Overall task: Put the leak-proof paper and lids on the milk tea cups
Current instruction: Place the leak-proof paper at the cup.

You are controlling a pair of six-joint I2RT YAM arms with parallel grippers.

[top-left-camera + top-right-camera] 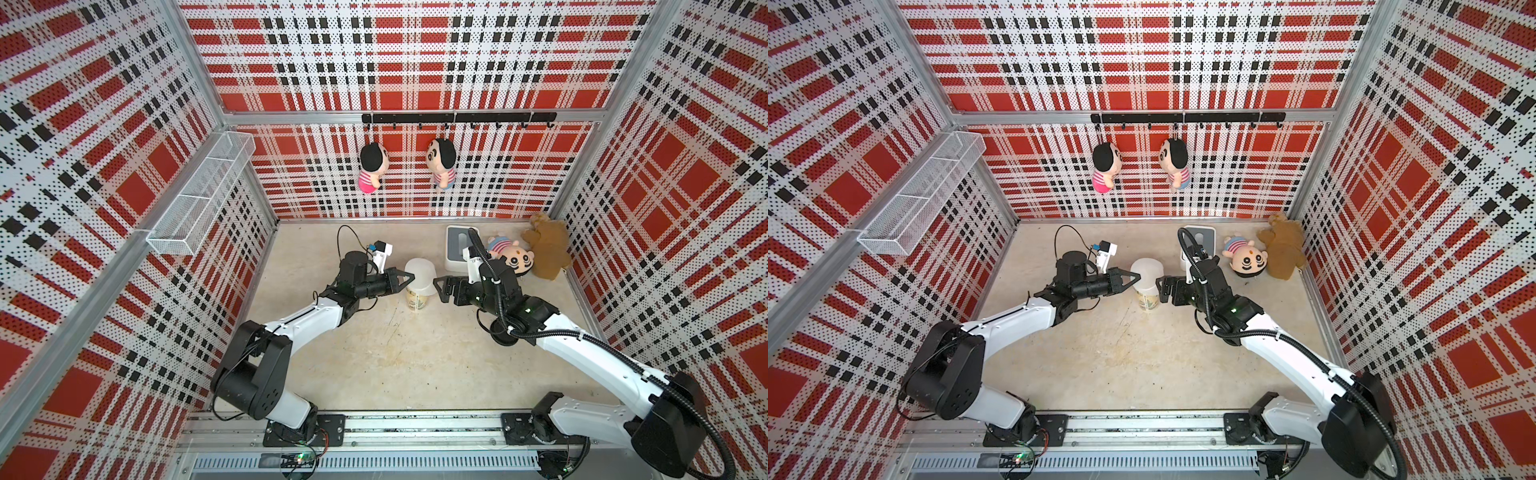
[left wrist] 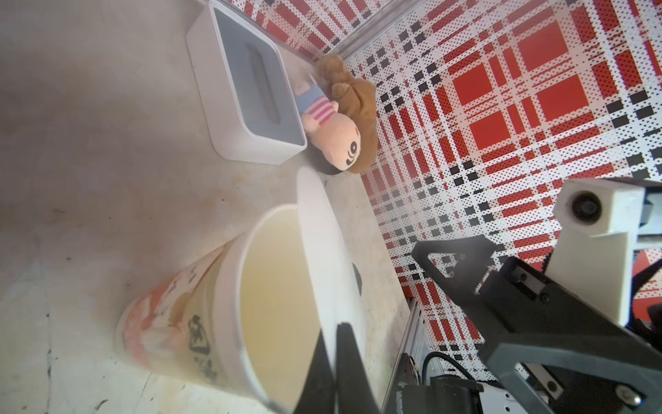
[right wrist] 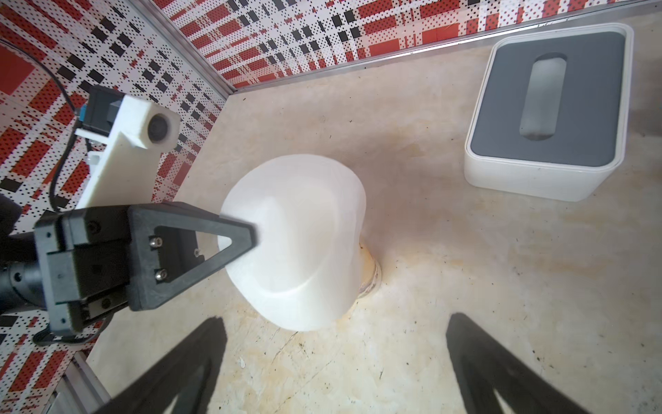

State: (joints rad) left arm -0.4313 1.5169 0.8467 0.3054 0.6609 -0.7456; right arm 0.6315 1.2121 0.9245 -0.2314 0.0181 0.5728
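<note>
The milk tea cup (image 1: 417, 301) stands upright mid-table, its printed wall (image 2: 168, 315) and cream inside showing in the left wrist view. The leak-proof paper (image 1: 419, 271), a white curved sheet, covers the cup's mouth in both top views (image 1: 1145, 271). My left gripper (image 1: 410, 276) is shut on the paper's left edge (image 2: 318, 251); its thin fingertips (image 2: 344, 335) pinch the sheet. On that side the sheet stands lifted off the rim. My right gripper (image 1: 439, 289) is open just right of the cup, holding nothing. Its fingers (image 3: 200, 344) straddle bare table below the paper (image 3: 297, 240).
A white box with a grey slotted top (image 1: 455, 249) stands behind the right gripper. A striped doll (image 1: 513, 255) and a brown plush (image 1: 546, 249) lie at the back right. Two dolls (image 1: 372, 168) hang on the back wall. A wire basket (image 1: 199, 195) is fixed on the left wall.
</note>
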